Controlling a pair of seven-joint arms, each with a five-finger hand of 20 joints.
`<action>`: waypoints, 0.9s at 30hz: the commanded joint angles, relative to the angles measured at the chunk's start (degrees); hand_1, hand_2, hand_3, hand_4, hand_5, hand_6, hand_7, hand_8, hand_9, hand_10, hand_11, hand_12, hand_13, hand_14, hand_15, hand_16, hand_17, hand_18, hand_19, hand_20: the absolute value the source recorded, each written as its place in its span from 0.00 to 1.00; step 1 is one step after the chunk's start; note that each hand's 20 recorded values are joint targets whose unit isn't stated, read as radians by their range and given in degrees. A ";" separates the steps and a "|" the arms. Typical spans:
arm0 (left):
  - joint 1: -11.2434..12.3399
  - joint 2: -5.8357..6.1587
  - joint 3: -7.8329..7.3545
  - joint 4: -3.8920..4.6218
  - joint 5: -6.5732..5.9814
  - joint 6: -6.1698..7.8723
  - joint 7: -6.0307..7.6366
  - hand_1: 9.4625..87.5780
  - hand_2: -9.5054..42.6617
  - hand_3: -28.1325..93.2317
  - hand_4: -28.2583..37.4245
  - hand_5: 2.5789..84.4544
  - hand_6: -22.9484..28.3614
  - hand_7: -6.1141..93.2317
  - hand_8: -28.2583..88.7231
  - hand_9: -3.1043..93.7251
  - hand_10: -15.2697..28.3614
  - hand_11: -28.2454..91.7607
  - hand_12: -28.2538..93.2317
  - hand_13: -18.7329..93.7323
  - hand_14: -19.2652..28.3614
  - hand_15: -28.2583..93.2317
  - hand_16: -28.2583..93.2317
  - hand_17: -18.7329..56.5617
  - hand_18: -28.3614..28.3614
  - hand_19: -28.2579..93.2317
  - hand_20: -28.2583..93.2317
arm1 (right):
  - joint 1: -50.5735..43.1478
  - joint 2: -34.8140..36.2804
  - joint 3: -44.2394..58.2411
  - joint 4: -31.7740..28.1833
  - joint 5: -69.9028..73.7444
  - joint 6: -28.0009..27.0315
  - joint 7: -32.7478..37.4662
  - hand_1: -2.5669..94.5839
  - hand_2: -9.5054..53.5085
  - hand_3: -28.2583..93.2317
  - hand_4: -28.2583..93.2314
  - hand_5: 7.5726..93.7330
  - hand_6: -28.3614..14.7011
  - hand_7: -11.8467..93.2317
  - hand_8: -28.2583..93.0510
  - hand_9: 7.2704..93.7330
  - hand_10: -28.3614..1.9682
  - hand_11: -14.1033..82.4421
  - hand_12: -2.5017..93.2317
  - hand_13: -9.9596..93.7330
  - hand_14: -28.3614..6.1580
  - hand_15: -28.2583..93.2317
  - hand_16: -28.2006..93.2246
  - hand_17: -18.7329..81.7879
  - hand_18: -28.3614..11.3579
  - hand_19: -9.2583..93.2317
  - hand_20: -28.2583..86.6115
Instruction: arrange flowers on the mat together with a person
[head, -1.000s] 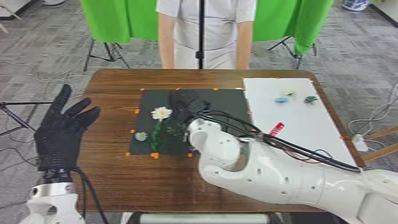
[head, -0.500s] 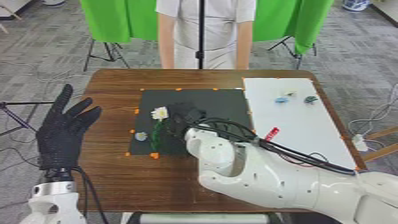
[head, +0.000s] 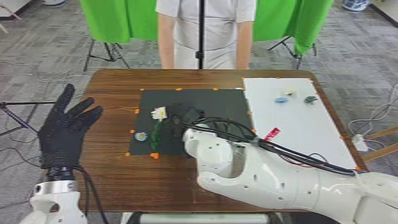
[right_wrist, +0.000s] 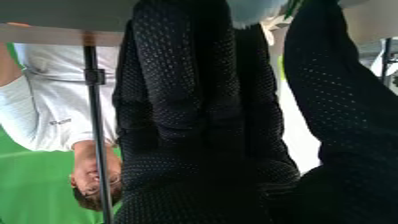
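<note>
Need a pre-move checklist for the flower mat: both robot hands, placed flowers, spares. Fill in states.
1. Black-gloved left robot hand open, off the mat: ok.
2. Black-gloved right robot hand away from the dark rectangular mat: not ok, over it, beside the white flower.
3. Right robot hand's grip: holding a flower.
4. White flower with green stem on mat: ok.
5. Small pale-blue flower on mat: ok, near left edge.
6. Small light-blue spare on white sheet: ok.

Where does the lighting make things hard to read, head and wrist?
Head view: light looks even, but the black right hand nearly merges with the dark mat, while the white sheet is very bright. Right wrist view: the fingers look deeply dark against a brighter background.
</note>
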 joint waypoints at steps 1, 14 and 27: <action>1.07 -0.55 -0.20 0.13 0.13 -0.15 -0.91 0.17 0.34 0.84 0.02 0.33 0.54 0.18 0.16 0.41 0.76 0.43 0.32 0.45 0.93 0.62 0.17 0.28 1.00 0.87 0.03 | 0.36 0.47 1.38 -3.62 -0.36 1.35 0.31 0.48 0.00 0.79 0.00 0.64 0.66 0.29 0.12 0.80 0.51 0.49 0.23 0.80 0.55 0.72 0.38 0.47 0.29 0.73 0.39; 3.91 -2.70 -2.25 -0.32 0.51 0.21 -2.24 0.16 0.34 0.84 0.02 0.33 0.53 0.18 0.16 0.41 0.76 0.43 0.32 0.45 0.93 0.62 0.17 0.28 1.00 0.87 0.03 | -21.02 7.32 29.34 -19.00 20.90 10.56 -9.47 0.42 0.00 0.78 0.01 0.64 0.64 0.29 0.12 0.77 0.45 0.47 0.22 0.76 0.51 0.73 0.37 0.42 0.22 0.75 0.40; 6.80 -4.74 -4.50 -1.18 1.12 -0.24 -3.87 0.16 0.34 0.84 0.02 0.33 0.53 0.18 0.16 0.40 0.76 0.42 0.32 0.45 0.93 0.62 0.17 0.28 1.00 0.87 0.03 | -54.81 5.44 71.32 -29.09 65.24 11.43 -28.24 0.29 0.19 0.78 0.03 0.51 0.60 0.26 0.12 0.59 0.31 0.37 0.19 0.60 0.32 0.66 0.32 0.32 0.16 0.63 0.37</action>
